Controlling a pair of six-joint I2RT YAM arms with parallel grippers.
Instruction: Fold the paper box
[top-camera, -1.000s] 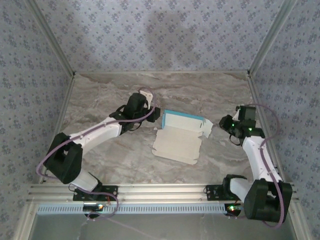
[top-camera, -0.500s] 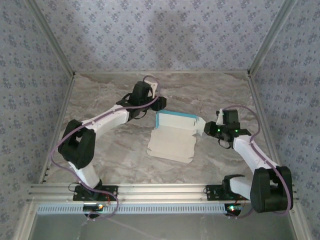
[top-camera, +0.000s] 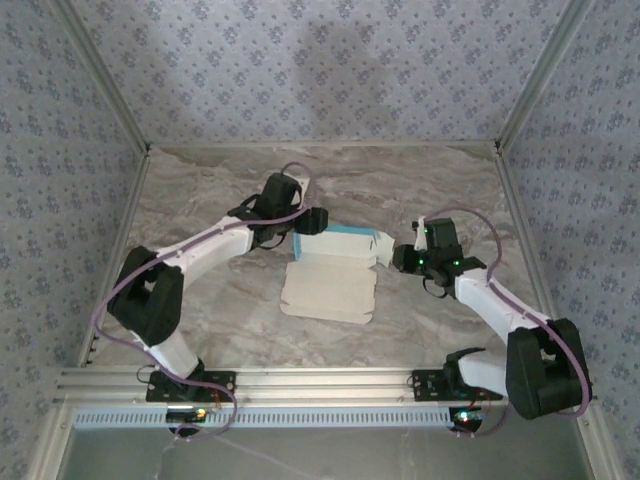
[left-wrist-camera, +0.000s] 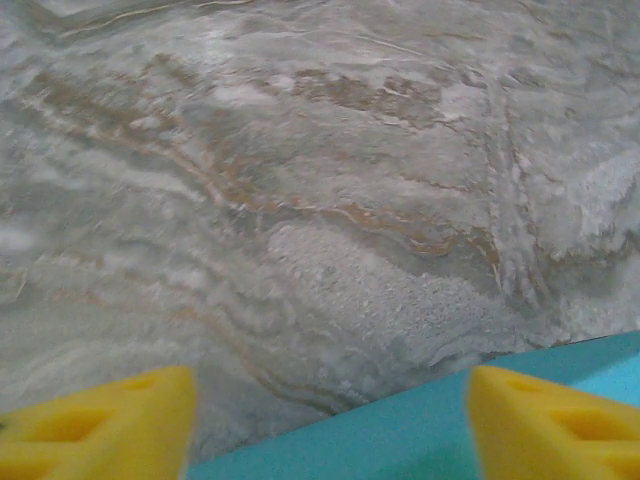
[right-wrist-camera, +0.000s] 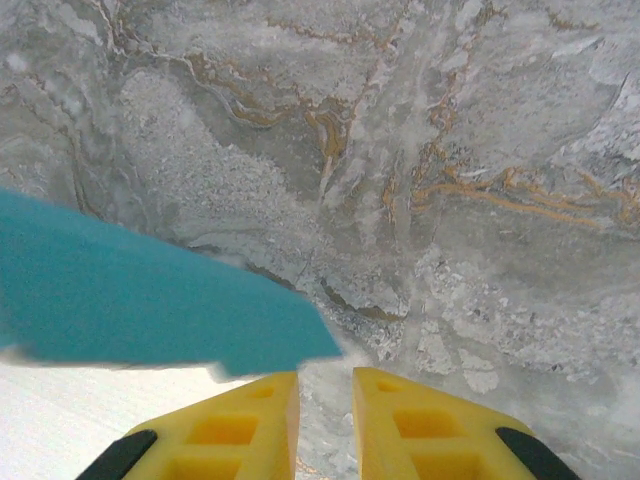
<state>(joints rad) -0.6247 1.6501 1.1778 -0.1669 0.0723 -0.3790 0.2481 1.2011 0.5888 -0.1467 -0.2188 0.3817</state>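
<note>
Left gripper has its yellow fingers spread wide, with the blue edge of the paper box showing between them; our right gripper has its fingers almost pressed together on nothing, a blue flap just beside them. From above we see the box at mid-table between both arms, its pale beige panel lying flat on the near side and a blue wall raised along its far edge, one gripper near each end of that wall. Beyond, the marble table meets the patterned back wall.
</note>
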